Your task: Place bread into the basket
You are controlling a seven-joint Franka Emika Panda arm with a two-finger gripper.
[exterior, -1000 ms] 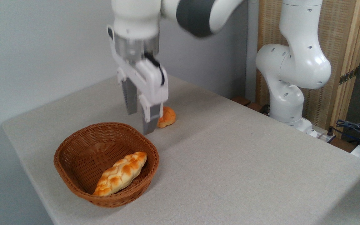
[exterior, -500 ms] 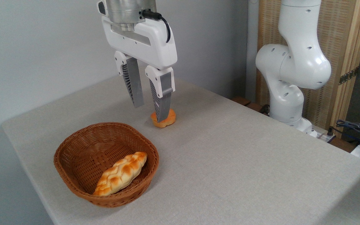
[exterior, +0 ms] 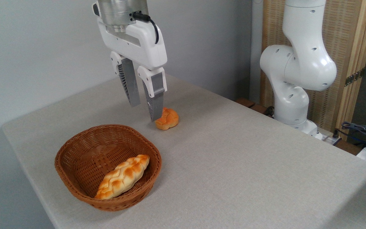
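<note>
Bread [exterior: 123, 180] is lying diagonally in the basket [exterior: 75, 149], leaning on the near wall, so I'm calling this done. I'm hovering the gripper [exterior: 144, 112] above the bench [exterior: 249, 165], parted, gripping nothing, high over the basket.

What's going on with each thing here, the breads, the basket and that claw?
Long braided golden-brown loaf: lying inside the basket.
Oval reddish-brown wicker basket: upright, holding the loaf.
Small round orange-brown bun: on the table, outside the basket.
Gripper: open, empty, above the table.
</note>
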